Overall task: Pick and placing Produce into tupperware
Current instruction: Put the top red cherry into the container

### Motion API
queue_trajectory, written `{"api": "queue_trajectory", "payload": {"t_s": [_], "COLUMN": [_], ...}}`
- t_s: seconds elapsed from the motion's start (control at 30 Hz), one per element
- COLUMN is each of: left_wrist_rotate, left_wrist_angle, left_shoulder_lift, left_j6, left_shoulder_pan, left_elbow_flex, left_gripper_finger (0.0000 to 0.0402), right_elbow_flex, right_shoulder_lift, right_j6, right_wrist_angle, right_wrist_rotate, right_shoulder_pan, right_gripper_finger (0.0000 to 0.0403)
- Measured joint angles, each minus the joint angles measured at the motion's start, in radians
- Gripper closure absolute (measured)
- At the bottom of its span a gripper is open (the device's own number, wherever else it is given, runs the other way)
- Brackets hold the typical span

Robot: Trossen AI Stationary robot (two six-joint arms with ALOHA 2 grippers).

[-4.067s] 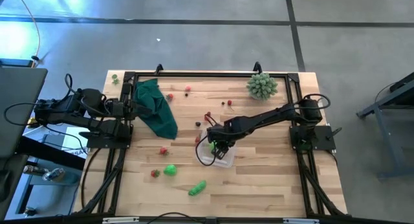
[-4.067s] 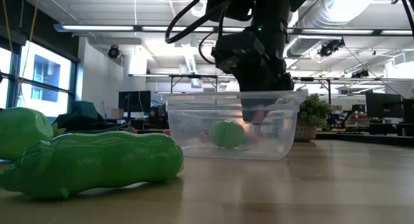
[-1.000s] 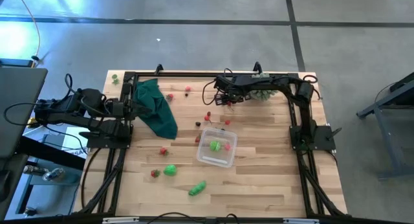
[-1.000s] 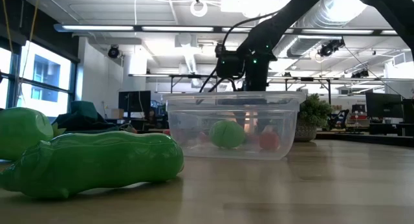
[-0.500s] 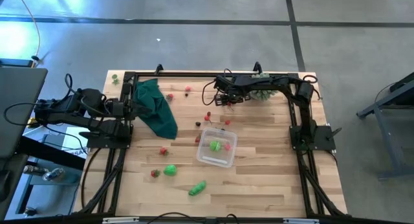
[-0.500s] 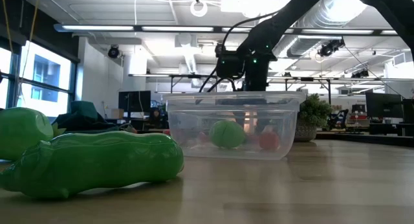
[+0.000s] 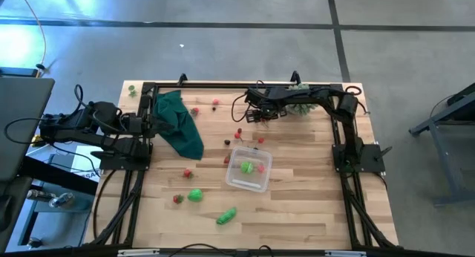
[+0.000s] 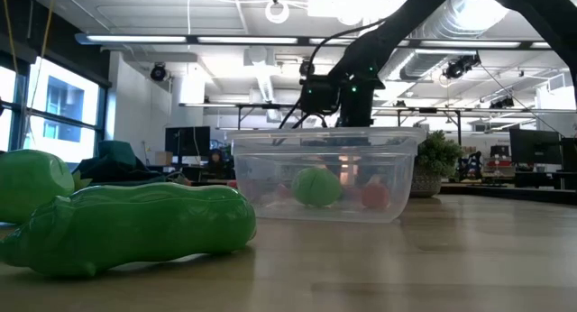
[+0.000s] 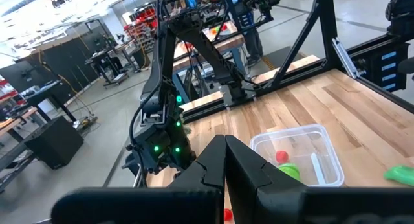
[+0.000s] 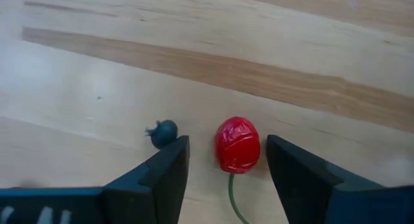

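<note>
Right hand (image 10: pixel 226 160): fingers apart astride a red cherry (image 10: pixel 237 144), low at the tabletop's (image 7: pixel 297 212) 12 o'clock, so you can close on it | container (image 7: pixel 249 168): mid-tabletop, holding green and red pieces | left hand (image 9: pixel 224 160): together, parked at 9 o'clock.

Between fingers: red cherry (image 10: pixel 237 145) fills the gap of the right hand (image 10: pixel 226 162).
Beside: dark berry (image 10: pixel 163 133) hugs one finger.
Beyond: bare tabletop (image 10: pixel 272 49).
</note>
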Motion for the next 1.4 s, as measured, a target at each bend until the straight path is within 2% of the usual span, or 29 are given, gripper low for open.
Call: {"api": "queue_trajectory", "payload": {"t_s": [0.3, 0.87, 1.23, 1.4], "left_wrist_rotate": [0.0, 0.0, 0.0, 0.0], "left_wrist_angle": [0.0, 0.0, 0.0, 0.0], "left_shoulder_lift": [0.0, 0.0, 0.0, 0.0], "left_j6": [0.0, 0.0, 0.0, 0.0], "left_shoulder_pan": [0.0, 0.0, 0.0, 0.0], "left_elbow_flex": [0.0, 0.0, 0.0, 0.0], "left_gripper_finger": [0.0401, 0.0401, 0.0401, 0.0401], "right_elbow_flex": [0.0, 0.0, 0.0, 0.0], "right_shoulder_lift": [0.0, 0.0, -0.008, -0.073], "right_j6": [0.016, 0.019, 0.017, 0.009], "right_wrist_angle": [0.006, 0.012, 0.015, 0.009], "right_wrist_rotate": [-0.005, -0.004, -0.01, 0.015], "right_shoulder_pan": [-0.001, -0.001, -0.001, 0.018], "right_gripper_finger": [0.0266, 0.0318, 0.0325, 0.0325]}}
